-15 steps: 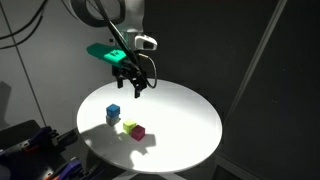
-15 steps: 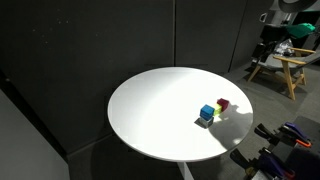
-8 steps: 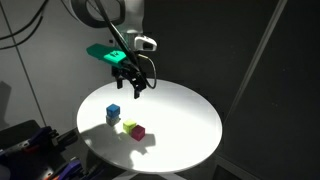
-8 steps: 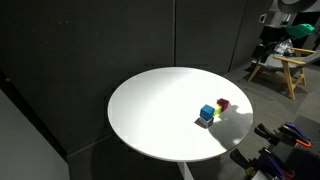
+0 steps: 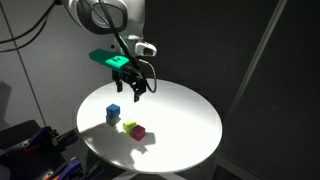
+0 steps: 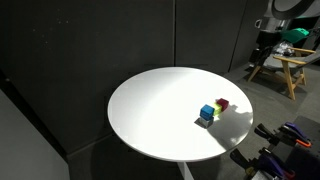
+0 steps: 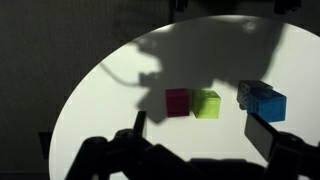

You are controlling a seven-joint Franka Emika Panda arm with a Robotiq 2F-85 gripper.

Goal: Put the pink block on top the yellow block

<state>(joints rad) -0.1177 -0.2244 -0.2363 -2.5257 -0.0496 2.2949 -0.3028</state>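
The pink block (image 5: 138, 131) sits on the round white table (image 5: 185, 120), a small gap from the yellow block (image 5: 128, 127) beside it. In the wrist view the pink block (image 7: 178, 102) is left of the yellow block (image 7: 207, 103). In an exterior view both the yellow and the pink block (image 6: 222, 103) show, behind the blue cube. My gripper (image 5: 134, 91) hangs open and empty well above the table, behind the blocks. Its fingers (image 7: 200, 135) frame the bottom of the wrist view.
A blue cube (image 5: 113, 113) stands apart from the pair; it also shows in the wrist view (image 7: 262, 101) and in an exterior view (image 6: 207, 112). Black curtains surround the table. A wooden chair (image 6: 282, 68) stands off to one side.
The arm has shifted slightly; the gripper sits a little lower than a second ago. The blocks have not moved.
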